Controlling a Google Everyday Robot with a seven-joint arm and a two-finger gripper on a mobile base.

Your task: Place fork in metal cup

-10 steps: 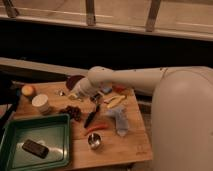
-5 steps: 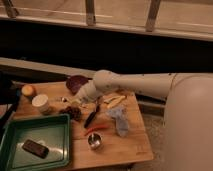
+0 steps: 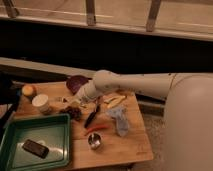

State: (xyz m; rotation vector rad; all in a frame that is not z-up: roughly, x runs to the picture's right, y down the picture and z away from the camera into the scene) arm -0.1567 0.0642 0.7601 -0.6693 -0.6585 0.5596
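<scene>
Gripper (image 3: 75,102) was clenched over the clutter; metal cup (image 3: 94,141) stood empty below-right (fork unidentifiable), so placing remained undone.

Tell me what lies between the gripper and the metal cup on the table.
In the camera view, the black-handled utensil and the orange carrot lie between the gripper, well above the table near the purple bowl, and the metal cup.

Dim room: wooden table (image 3: 131,145) beneath a dark railed window (image 3: 90,12).
</scene>
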